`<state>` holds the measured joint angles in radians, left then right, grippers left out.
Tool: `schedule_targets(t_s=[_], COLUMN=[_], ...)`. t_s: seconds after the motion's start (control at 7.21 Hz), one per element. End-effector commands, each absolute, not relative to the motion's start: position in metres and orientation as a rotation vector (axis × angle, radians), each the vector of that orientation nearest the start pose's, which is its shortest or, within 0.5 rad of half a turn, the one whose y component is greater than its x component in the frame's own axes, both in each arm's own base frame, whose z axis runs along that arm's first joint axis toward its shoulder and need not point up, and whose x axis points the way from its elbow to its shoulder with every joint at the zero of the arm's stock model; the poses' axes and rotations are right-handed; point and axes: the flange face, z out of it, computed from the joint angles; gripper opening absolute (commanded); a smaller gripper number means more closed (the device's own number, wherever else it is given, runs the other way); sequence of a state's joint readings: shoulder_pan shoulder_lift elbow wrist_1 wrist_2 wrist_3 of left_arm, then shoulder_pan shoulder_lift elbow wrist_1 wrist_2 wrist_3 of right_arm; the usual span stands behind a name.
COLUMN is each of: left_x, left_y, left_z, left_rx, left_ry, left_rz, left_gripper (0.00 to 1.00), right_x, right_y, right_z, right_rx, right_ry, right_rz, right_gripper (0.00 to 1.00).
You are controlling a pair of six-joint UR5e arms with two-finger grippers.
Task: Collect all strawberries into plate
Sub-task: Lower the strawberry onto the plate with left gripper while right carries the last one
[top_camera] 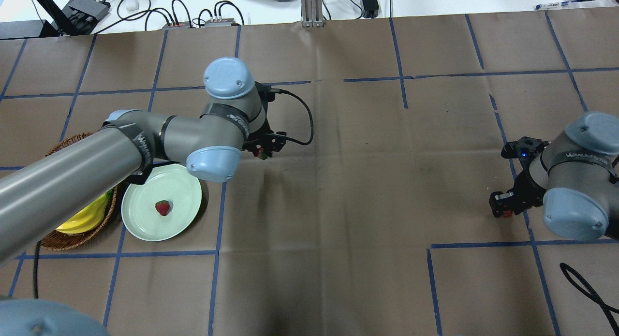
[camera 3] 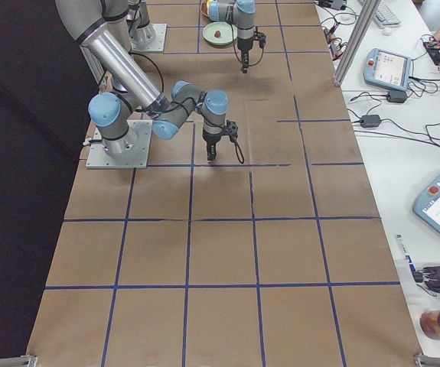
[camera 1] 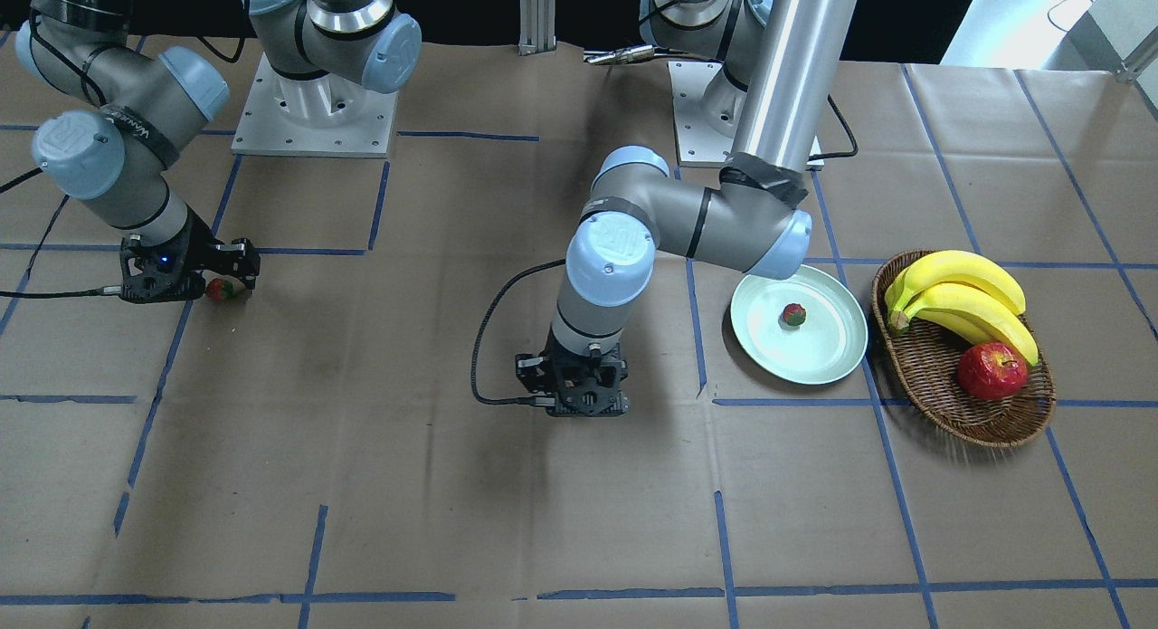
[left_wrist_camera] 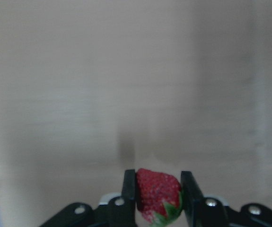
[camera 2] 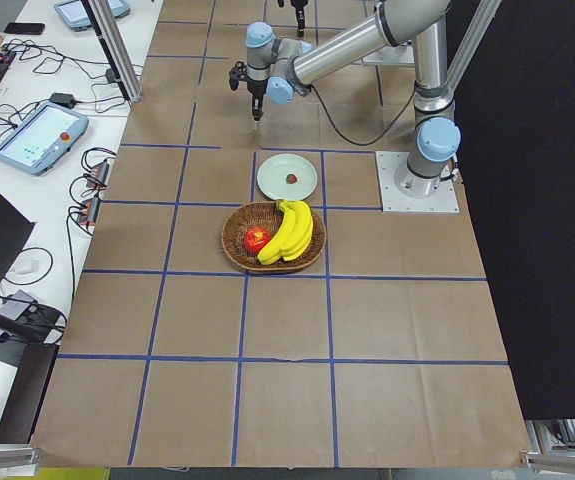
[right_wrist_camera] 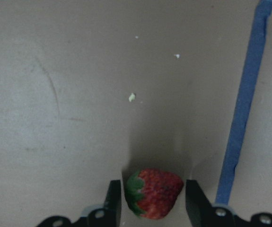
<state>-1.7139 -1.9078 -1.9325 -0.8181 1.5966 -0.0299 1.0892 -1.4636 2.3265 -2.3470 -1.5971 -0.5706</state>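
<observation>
One strawberry [camera 1: 793, 315] lies on the pale green plate [camera 1: 814, 353], also seen in the overhead view [top_camera: 163, 208] on the plate [top_camera: 142, 217]. My left gripper [left_wrist_camera: 158, 176] is shut on a second strawberry [left_wrist_camera: 157, 195] and holds it above the paper, to one side of the plate. My right gripper [right_wrist_camera: 150, 185] is low well away from the plate, its fingers open and close on either side of a third strawberry [right_wrist_camera: 154, 195] that rests on the paper [camera 1: 220, 290].
An oval wicker basket [camera 1: 959, 416] with bananas [camera 1: 963, 299] and a red apple [camera 1: 992, 371] stands right beside the plate. Blue tape lines [right_wrist_camera: 242, 109] cross the brown paper. The left arm's cable [top_camera: 304, 123] loops near its wrist.
</observation>
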Motion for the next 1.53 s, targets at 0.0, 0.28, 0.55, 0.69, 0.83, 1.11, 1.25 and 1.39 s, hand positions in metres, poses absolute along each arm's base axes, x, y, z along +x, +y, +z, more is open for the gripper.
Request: schedule_targets(t_s=[0.0, 0.28, 0.55, 0.69, 0.83, 1.11, 1.25, 1.39], left_x=[-0.099, -0.039, -0.008, 0.001, 0.002, 0.001, -0.003, -0.009], left_y=[-0.469, -0.449, -0.448, -0.448, -0.448, -0.449, -0.451, -0.452], left_z=[0.222, 0.215, 0.203, 0.201, 0.200, 0.200, 0.201, 0.203], left_rx=[0.385, 0.376, 0.361, 0.332, 0.326, 0.328, 0.340, 0.353], left_ry=[3.063, 3.010, 2.991, 3.000, 3.006, 3.009, 3.005, 3.009], left_rz=[-0.025, 0.057, 0.123, 0.130, 0.132, 0.133, 0.130, 0.118], left_gripper=[0.00, 0.00, 0.11, 0.51, 0.83, 0.97, 0.99, 0.99], right_x=[-0.066, -0.071, -0.025, 0.023, 0.086, 0.204, 0.255, 0.309], right_y=[-0.409, -0.431, -0.461, -0.475, -0.478, -0.466, -0.470, -0.484], right_z=[0.188, 0.225, 0.267, 0.280, 0.279, 0.266, 0.257, 0.241], right_rx=[-0.138, -0.100, -0.061, -0.046, -0.027, 0.048, 0.101, 0.148], right_ry=[3.131, 3.172, 3.155, 3.155, 3.146, 3.116, 3.118, 3.115], right_rz=[0.103, 0.023, 0.042, 0.033, 0.027, 0.040, 0.051, 0.032], right_gripper=[0.12, 0.12, 0.12, 0.12, 0.12, 0.11, 0.09, 0.10])
